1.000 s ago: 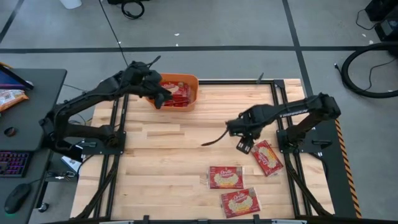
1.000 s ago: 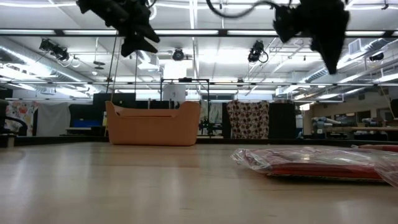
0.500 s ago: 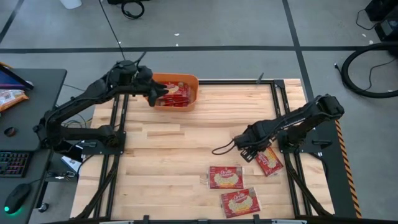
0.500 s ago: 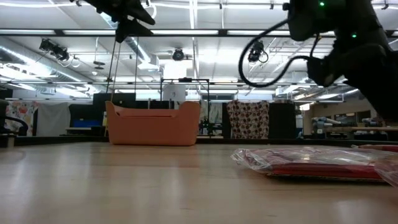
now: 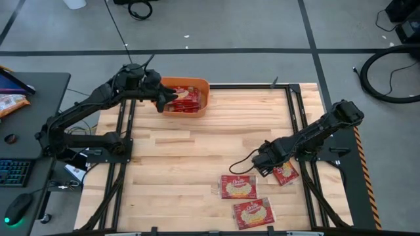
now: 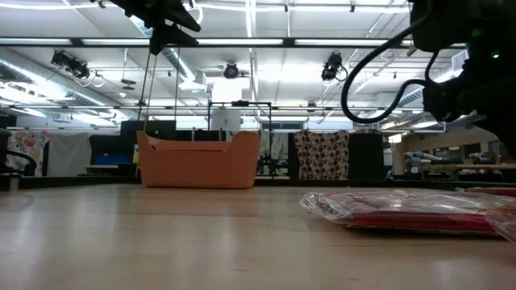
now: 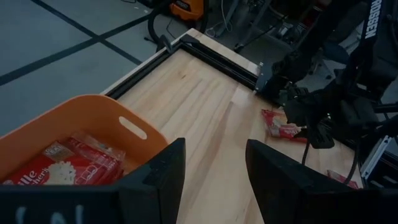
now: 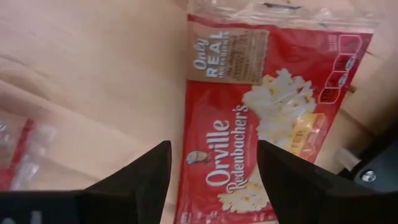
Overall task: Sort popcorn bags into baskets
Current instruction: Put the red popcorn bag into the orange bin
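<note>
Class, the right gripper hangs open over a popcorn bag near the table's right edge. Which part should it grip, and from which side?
The popcorn bag lies flat on the table, so come straight down from above. The right gripper, open, already straddles one long edge; pinching that thin edge probably beats trying to span the whole bag.

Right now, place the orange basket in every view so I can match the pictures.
High view: orange basket at the table's far edge, left of centre, under the left pincer.
Low view: just left of centre.
Left wrist view: beside the pincer fingers, popcorn bags inside.
Right wrist view: not in it.
Shared landmark: the left pincer.
</note>
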